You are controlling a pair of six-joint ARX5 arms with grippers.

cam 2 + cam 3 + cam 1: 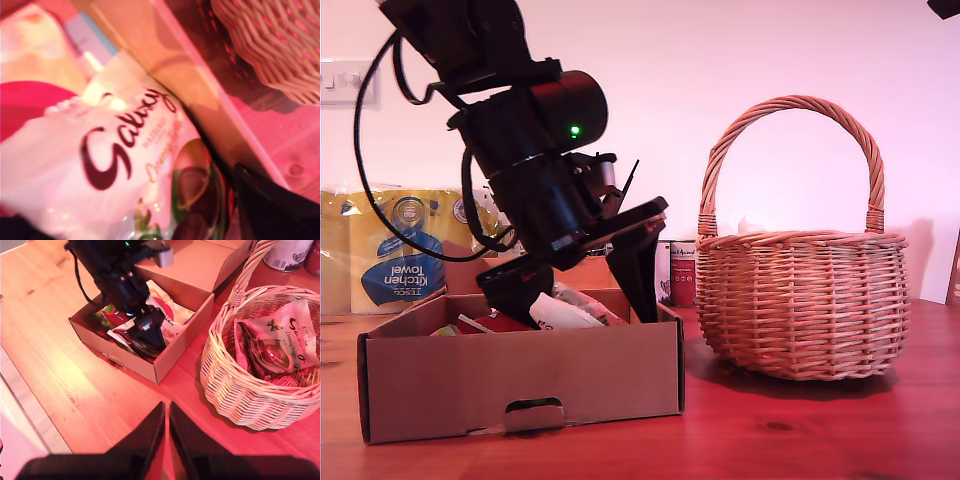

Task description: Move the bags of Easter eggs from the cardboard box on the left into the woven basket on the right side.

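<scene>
A cream-white bag (120, 165) lettered "Galaxy" in dark script lies in the cardboard box (520, 385), right under my first gripper (585, 290), whose jaws are spread around it without clamping. That arm leans steeply down into the box at the exterior view's left. Behind it, a yellow pack (395, 255) reads "Kitchen Towel". My second gripper (166, 427) hovers high with jaws pressed together, holding nothing. 1 similar bag (280, 340) lies in the woven basket (800, 300).

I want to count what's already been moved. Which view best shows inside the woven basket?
The second wrist view: it looks down into the woven basket, showing a white egg bag inside. The exterior view shows only its side and handle; the first wrist view catches just a corner of weave.
</scene>
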